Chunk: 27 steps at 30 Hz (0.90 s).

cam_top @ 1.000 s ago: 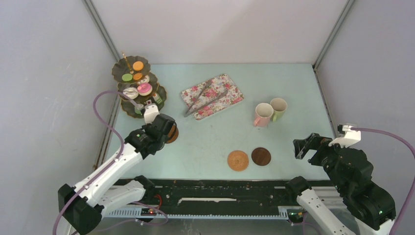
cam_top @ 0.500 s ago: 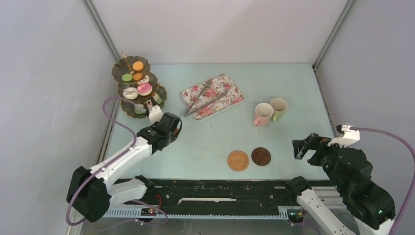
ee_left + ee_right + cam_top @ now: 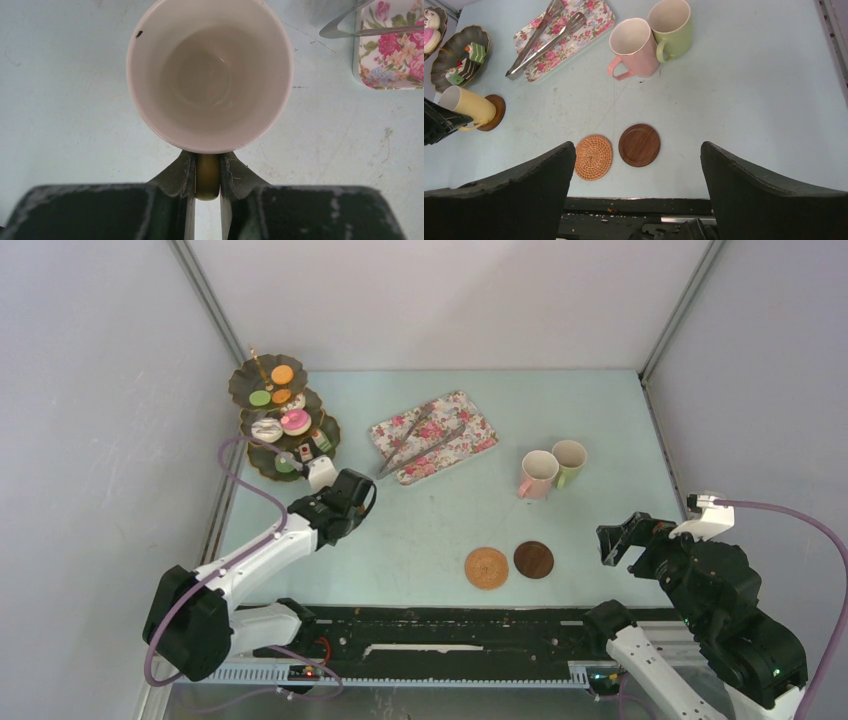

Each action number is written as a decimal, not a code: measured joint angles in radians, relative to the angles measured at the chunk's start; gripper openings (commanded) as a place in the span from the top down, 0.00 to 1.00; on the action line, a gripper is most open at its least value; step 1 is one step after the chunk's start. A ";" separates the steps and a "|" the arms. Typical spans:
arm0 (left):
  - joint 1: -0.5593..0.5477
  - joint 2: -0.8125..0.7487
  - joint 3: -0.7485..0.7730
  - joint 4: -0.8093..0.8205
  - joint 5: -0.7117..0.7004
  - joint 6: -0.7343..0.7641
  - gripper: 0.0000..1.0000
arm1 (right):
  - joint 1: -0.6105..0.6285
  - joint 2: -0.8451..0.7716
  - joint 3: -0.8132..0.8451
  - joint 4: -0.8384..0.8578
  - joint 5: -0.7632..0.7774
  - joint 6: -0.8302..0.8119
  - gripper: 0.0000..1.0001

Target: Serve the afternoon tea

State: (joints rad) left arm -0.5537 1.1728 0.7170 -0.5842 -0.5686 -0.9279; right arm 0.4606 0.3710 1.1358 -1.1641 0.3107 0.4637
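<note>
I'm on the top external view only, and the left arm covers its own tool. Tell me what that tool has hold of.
Observer: The left wrist view shows the left tool shut on the handle of the yellow mug.
Operator: Report where that mug stands.
Observer: In the right wrist view its base appears to rest on a dark brown coaster, close to the stand.
Operator: Check inside the mug.
Observer: It is empty. The left wrist view looks straight down into a bare white interior.
</note>
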 measured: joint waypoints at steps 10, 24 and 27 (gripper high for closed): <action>0.000 0.017 0.018 -0.016 -0.008 -0.042 0.59 | 0.000 0.012 0.000 0.010 0.000 -0.005 0.02; -0.002 -0.113 0.158 -0.142 0.100 -0.058 0.37 | 0.000 0.014 0.000 0.029 -0.005 -0.016 0.02; -0.035 -0.160 0.219 -0.166 0.132 -0.047 0.36 | 0.000 0.019 0.000 0.030 -0.012 -0.022 0.02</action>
State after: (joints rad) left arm -0.5892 1.0126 0.9356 -0.7506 -0.4366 -0.9745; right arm 0.4606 0.3897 1.1355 -1.1343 0.2989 0.4419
